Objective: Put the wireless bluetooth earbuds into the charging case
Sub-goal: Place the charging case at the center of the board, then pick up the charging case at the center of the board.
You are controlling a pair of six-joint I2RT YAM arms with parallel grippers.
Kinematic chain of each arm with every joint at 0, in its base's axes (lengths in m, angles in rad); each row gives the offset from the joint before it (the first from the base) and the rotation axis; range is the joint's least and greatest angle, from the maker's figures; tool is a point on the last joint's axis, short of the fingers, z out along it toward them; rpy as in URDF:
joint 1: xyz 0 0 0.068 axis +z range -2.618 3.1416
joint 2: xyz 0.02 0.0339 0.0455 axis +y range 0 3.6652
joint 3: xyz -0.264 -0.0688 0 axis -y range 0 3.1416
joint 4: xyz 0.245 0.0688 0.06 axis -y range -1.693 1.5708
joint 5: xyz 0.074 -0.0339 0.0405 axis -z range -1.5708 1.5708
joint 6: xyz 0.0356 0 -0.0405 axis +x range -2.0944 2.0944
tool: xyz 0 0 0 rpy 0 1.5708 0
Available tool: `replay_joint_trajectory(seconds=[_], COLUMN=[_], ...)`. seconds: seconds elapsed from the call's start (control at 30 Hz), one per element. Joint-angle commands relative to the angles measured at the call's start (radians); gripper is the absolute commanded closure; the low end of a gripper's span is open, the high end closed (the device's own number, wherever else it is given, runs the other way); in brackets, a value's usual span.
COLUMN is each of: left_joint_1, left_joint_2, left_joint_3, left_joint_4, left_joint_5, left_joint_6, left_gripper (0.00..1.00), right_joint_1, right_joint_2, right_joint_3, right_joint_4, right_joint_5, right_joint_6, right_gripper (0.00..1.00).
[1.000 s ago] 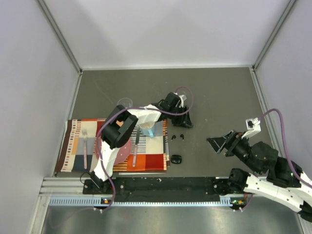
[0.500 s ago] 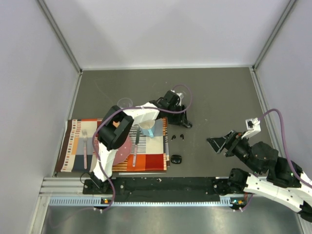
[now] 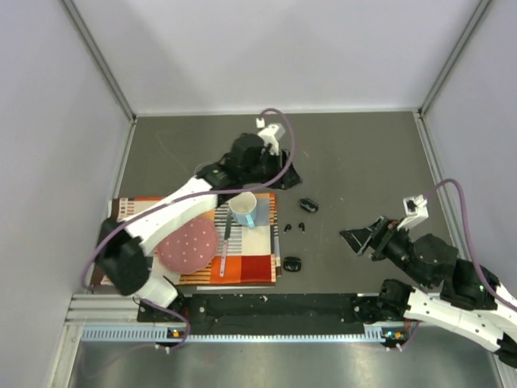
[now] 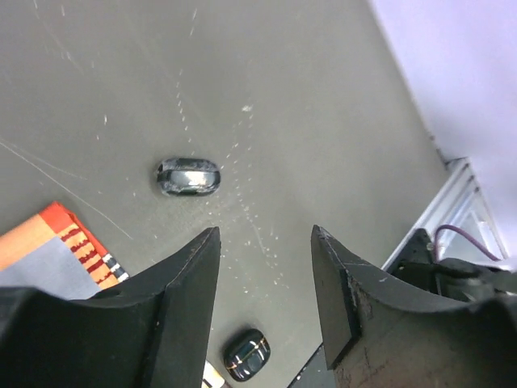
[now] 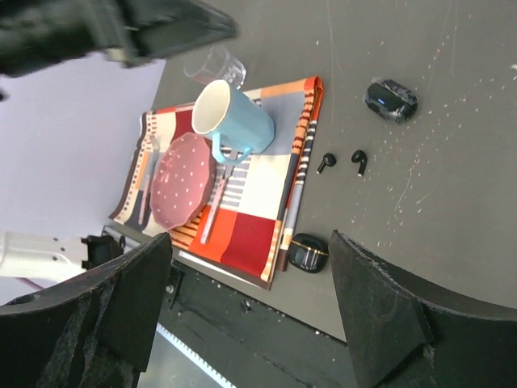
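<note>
**A:** Where are the earbuds, and what do the grippers hold?

**B:** Two tiny black earbuds (image 5: 325, 162) lie close together on the bare table (image 3: 363, 153), just right of the mug (image 3: 244, 208) and off the placemat (image 3: 246, 263). One dark oval case (image 3: 308, 204) sits right of the mug, slightly beyond the buds. A second case (image 3: 292, 263) lies nearer the arm bases than the mug. I cannot tell if either lid is open. The left gripper (image 4: 265, 234) hangs beyond the mug, jaws parted and empty. The right gripper (image 3: 355, 239) waits well right of the mug, spread wide and holding nothing.

**A:** How should the pickup go?

**B:** Probably straddle one bud only, since its twin sits close by. Pinch gently, because the curved shell could squirt free.
</note>
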Motion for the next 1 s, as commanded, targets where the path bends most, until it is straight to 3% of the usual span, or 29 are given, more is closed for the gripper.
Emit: replay_joint_trajectory(seconds=[0.0,0.27,0.3,0.37,0.57,0.6,0.73,0.83,0.97], left_joint_1=[-0.002,-0.001,0.001,0.001,0.001,0.001,0.001,0.002,0.001], left_joint_2=[-0.281,-0.674,-0.744,-0.807,-0.927,-0.946,-0.995,-1.032,-1.078], left_joint_3=[-0.127,-0.469,-0.493,-0.546,-0.524,-0.524,-0.564,-0.592,-0.612], left_joint_4=[0.095,0.308,0.321,0.301,0.103,0.089,0.066,0.069,0.064], left_joint_5=[-0.031,-0.001,-0.002,-0.037,-0.016,-0.013,-0.043,-0.043,-0.042], left_joint_6=[0.069,-0.006,-0.017,-0.067,-0.051,-0.046,-0.057,-0.060,-0.037], left_gripper=[0.46,0.41,0.34,0.02,0.02,0.02,0.02,0.01,0.02], right_joint_1=[0.003,0.000,-0.005,-0.028,-0.221,-0.224,-0.226,-0.219,-0.216], right_joint_2=[0.088,0.346,0.366,0.421,0.562,0.584,0.705,0.784,0.782], right_joint_3=[-0.020,-0.045,-0.061,-0.086,-0.216,-0.233,-0.210,-0.163,-0.115], right_joint_4=[-0.001,0.034,0.051,0.108,0.330,0.409,0.465,0.470,0.461], right_joint_5=[-0.046,-0.162,-0.179,-0.239,-0.575,-0.602,-0.658,-0.682,-0.715], right_joint_6=[0.040,0.063,0.068,0.071,0.041,0.030,0.004,-0.097,-0.351], right_gripper=[0.21,0.21,0.22,0.22,0.29,0.31,0.31,0.33,0.23])
